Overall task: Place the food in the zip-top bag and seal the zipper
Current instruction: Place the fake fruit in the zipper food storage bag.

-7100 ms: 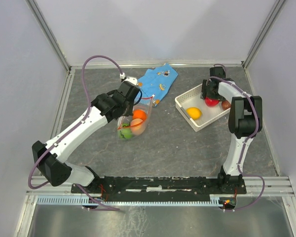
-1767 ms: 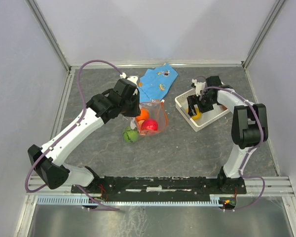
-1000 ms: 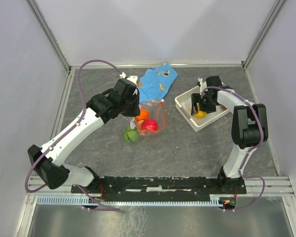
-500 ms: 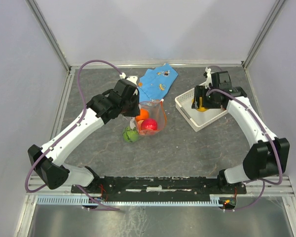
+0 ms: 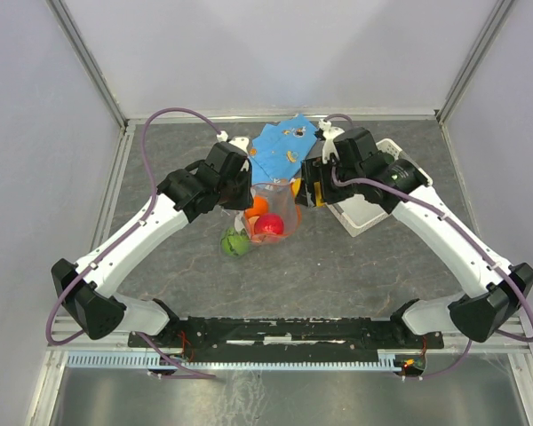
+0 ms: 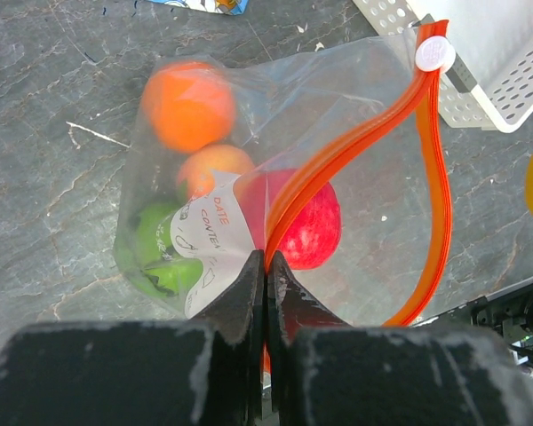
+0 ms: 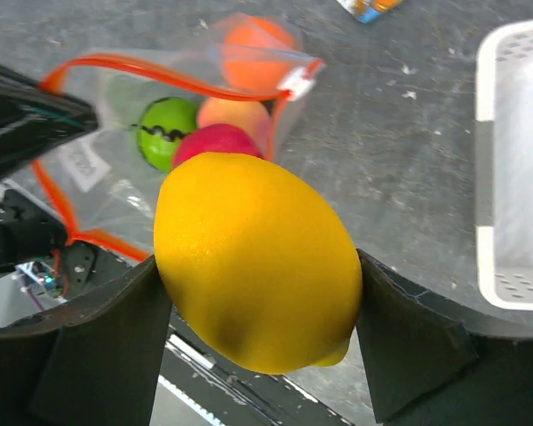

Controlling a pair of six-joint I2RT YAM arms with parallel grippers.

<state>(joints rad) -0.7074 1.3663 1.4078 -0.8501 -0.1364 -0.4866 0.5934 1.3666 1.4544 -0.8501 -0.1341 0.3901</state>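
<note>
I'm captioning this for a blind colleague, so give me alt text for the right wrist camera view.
A yellow toy lemon fills the centre, clamped between the right arm's dark jaws. Beyond it lies the open zip-top bag holding orange, peach, green and red toy fruits; a white basket sits at the right edge.

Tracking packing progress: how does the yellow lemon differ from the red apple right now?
The lemon is yellow and oval; the red apple is red and rounder. The lemon is gripped in the right claw, outside the zip-top bag; the red apple lies inside it. Both are smooth toy fruit.
</note>
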